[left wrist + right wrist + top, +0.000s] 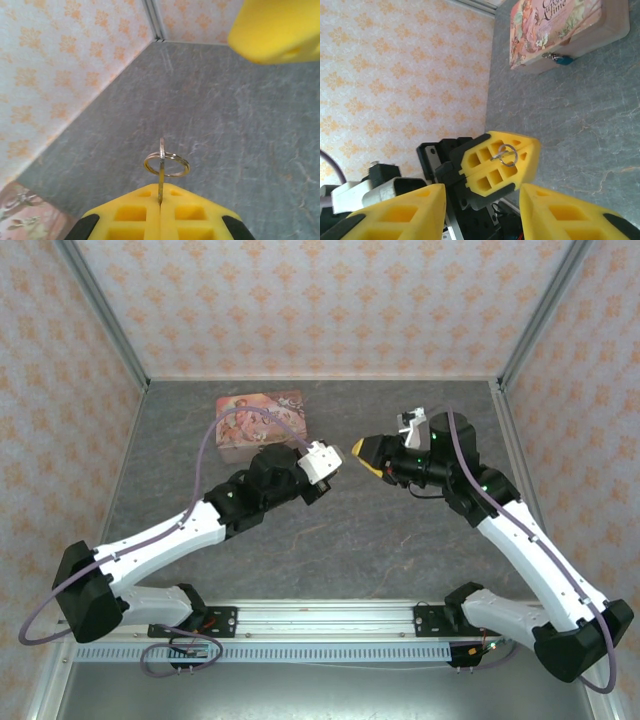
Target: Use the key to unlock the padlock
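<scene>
Though the top view is too coarse to pick out anything as small as the padlock, it does place the tin (262,425) at about eleven o'clock on the table (330,550). The left arm (190,530) reaches past the tin's near edge, and the right gripper (368,455) faces it from three o'clock, close but apart. From the left wrist, the left gripper (160,202) is pressed together on the key (161,172), which stands on edge toward twelve o'clock with its ring (166,164) looped through the top. The toothed end is buried in the grip, so I can't tell how long it is or which way it points. One yellow finger (275,30) of the right gripper hangs at one o'clock. I'd reckon the key is light, stiff and slick, apt to pivot in a pinch, and best taken by its flat head so the blade stays free. From the right wrist, the right gripper is spread wide and holds nothing, with the left gripper framed between its fingers. The padlock (563,60) dangles from the front of the tin at one o'clock, blue and tiny, its keyhole too small to make out. It looks light and loose where it hangs, likely to swing away, so it wants holding by the sides of its body.
</scene>
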Robot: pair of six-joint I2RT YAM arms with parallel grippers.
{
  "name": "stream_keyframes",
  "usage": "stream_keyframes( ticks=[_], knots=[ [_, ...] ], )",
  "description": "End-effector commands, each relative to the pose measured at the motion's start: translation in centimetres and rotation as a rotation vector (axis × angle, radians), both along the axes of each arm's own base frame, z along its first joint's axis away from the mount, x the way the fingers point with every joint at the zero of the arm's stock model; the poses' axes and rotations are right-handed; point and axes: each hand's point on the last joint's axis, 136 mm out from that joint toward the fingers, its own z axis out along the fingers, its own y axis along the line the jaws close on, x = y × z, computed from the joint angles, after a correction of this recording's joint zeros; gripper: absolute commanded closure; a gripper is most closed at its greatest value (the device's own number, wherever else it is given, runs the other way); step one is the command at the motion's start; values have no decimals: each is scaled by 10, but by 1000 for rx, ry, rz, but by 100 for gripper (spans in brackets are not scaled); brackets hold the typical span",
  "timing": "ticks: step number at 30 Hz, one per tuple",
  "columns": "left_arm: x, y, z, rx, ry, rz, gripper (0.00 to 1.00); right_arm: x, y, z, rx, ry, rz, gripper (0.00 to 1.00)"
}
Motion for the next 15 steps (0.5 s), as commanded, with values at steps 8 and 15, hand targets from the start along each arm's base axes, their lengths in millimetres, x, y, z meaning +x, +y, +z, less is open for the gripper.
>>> stream_keyframes(
  ticks=[8,15],
  knots=[
    [0,6,4,241,-107,-10,100,-3,11,-16,78,157,13,56],
    [-4,-3,5,259,-129,-42,100,4,23,-17,123,234,38,58]
  ],
)
